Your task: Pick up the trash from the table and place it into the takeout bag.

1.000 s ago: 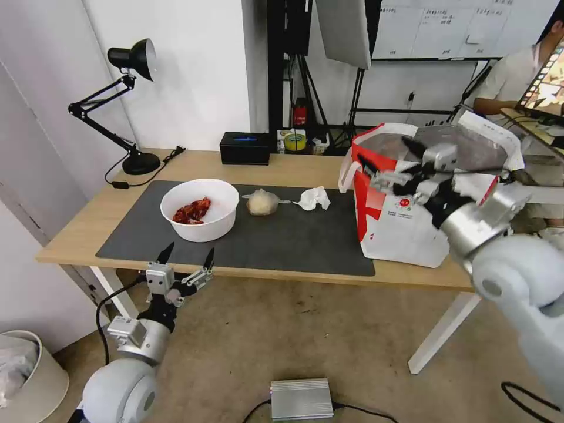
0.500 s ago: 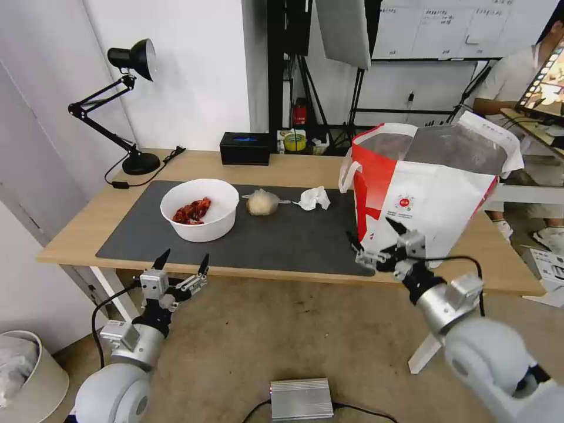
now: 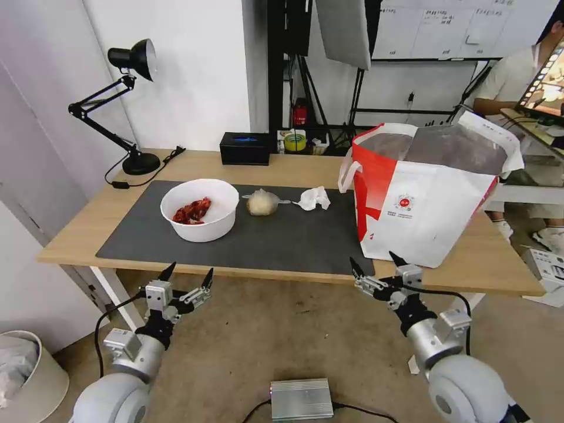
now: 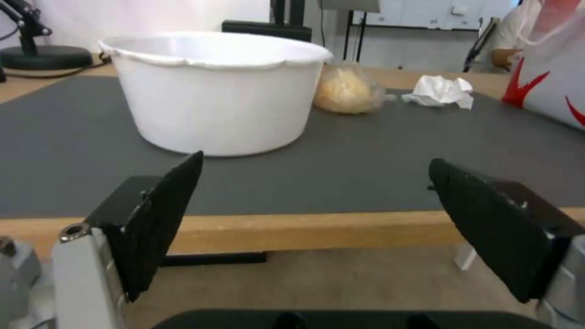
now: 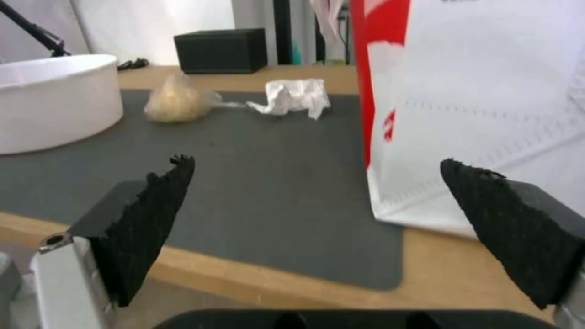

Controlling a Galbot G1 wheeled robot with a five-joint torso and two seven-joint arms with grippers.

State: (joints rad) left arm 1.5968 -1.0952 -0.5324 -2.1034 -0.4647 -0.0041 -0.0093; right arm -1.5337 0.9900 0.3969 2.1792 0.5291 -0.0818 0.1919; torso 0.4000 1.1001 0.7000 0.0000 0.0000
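On the table's dark mat (image 3: 282, 235) lie a white round bowl with red scraps (image 3: 200, 209) (image 4: 213, 87) (image 5: 49, 98), a clear bag with a beige lump (image 3: 262, 202) (image 4: 348, 90) (image 5: 175, 101) and a crumpled white tissue (image 3: 313, 198) (image 4: 440, 91) (image 5: 294, 97). The white-and-red takeout bag (image 3: 429, 194) (image 5: 487, 105) stands open at the table's right end. My left gripper (image 3: 187, 274) hangs open just in front of the front edge near the bowl. At the edge in front of the bag, my right gripper (image 3: 374, 264) is open too. Both are empty.
A black desk lamp (image 3: 126, 106) stands at the table's back left and a black box (image 3: 245, 147) (image 5: 220, 50) at the back middle, with a tape roll (image 3: 295, 141) behind it. A silver box (image 3: 301, 398) lies on the floor, a bin (image 3: 23, 376) at far left.
My right arm has come down from the takeout bag's mouth to the table's front edge, gripper open. The left gripper has sunk slightly.
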